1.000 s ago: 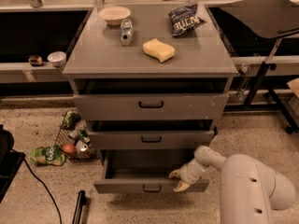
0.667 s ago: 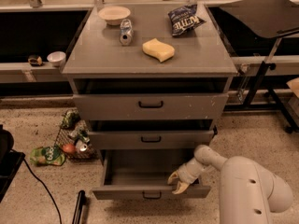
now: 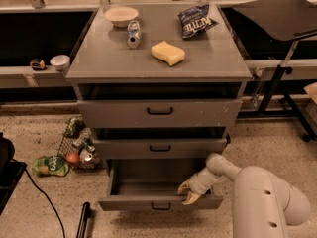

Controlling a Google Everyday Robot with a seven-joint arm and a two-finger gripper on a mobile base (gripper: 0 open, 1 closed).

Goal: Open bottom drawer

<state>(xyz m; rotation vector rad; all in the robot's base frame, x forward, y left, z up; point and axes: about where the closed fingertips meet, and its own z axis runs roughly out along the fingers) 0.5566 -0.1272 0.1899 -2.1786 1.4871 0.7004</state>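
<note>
Only near-legible text: white lettering on the dark chip bag (image 3: 195,20) on the cabinet top (image 3: 213,61), which looks like "KETTLE". Print on the green packet (image 3: 49,165) is unreadable. Gripper (image 3: 188,193) is at the front edge of the bottom drawer (image 3: 133,203), right side.

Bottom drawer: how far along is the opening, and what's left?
Done: the narrow grey bottom drawer, with a small black loop handle, is pulled well out, its plain grey inside showing. In hand: the cream gripper rests at the front panel's top edge, right of the handle. Left: perhaps a little more pull, then withdraw.
</note>
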